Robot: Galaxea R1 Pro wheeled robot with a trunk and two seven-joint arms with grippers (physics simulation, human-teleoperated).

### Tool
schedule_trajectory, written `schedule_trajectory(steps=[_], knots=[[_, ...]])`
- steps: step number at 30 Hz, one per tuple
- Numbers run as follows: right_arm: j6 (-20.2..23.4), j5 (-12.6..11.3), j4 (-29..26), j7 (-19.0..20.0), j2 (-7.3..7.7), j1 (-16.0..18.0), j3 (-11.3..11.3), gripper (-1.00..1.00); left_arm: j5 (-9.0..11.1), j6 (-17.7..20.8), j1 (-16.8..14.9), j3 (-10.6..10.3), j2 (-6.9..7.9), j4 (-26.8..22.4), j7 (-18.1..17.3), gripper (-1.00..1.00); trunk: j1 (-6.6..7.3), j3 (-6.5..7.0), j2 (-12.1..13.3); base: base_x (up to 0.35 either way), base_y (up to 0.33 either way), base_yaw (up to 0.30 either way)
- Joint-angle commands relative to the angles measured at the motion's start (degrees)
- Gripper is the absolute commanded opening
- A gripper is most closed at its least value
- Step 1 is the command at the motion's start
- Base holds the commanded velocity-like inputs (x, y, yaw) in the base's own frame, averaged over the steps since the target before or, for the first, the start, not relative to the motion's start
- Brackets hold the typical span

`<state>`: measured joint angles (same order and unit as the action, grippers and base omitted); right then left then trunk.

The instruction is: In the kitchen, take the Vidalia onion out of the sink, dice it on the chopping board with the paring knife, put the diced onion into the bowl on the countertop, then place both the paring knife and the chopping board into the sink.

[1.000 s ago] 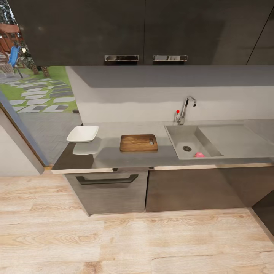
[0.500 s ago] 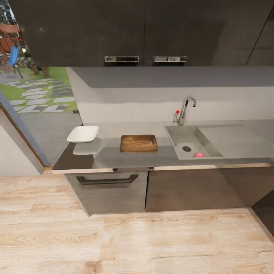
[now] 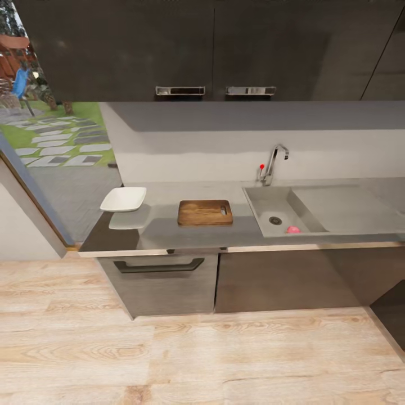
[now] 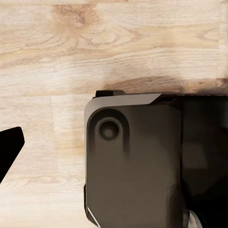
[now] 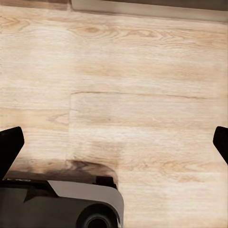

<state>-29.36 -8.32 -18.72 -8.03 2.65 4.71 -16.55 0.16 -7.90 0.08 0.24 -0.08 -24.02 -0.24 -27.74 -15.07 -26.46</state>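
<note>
From the head view the sink is set into the grey worktop under dark cabinets; the Vidalia onion lies in its basin near the front wall, just beside the round drain, with the chrome tap behind. The chopping board lies flat just beside the sink (handle slot toward it), and the white bowl sits beyond the board; the paring knife cannot be made out. The right gripper hangs over the wood floor with jaws wide apart; for the left gripper one dark fingertip shows above the robot's base, so its jaws cannot be judged.
</note>
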Motion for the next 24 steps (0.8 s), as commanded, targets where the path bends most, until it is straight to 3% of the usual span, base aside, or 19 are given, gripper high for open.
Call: schedule_trajectory(steps=[1, 9, 19, 24], knots=[[-0.17, -0.55, 0.00, -0.23, 0.05, 0.04, -0.50, 1.00, 0.02, -0.10, 0.01, 0.03, -0.01, -0.06, -0.02, 1.00, 0.20, 0.10, 0.34, 0.000, 0.000, 0.000], [-0.22, -0.58, 0.00, -0.25, 0.07, 0.04, -0.44, 1.00, 0.02, -0.10, 0.01, 0.03, -0.01, 0.06, -0.02, 1.00, 1.96, 1.54, 3.54, 0.000, 0.000, 0.000], [-0.26, -1.08, -0.34, -0.40, 0.01, 0.04, -0.16, 1.00, 0.02, -0.10, 0.01, 0.03, -0.01, 0.03, -0.02, 1.00, 1.96, 1.54, 3.54, 0.000, 0.000, -0.007], [-0.27, -1.16, -0.35, -0.41, -0.01, 0.04, -0.06, 1.00, 0.02, -0.10, 0.01, 0.03, -0.01, 0.11, -0.02, 1.00, 1.96, 1.72, 3.54, 0.000, 0.000, -0.198]])
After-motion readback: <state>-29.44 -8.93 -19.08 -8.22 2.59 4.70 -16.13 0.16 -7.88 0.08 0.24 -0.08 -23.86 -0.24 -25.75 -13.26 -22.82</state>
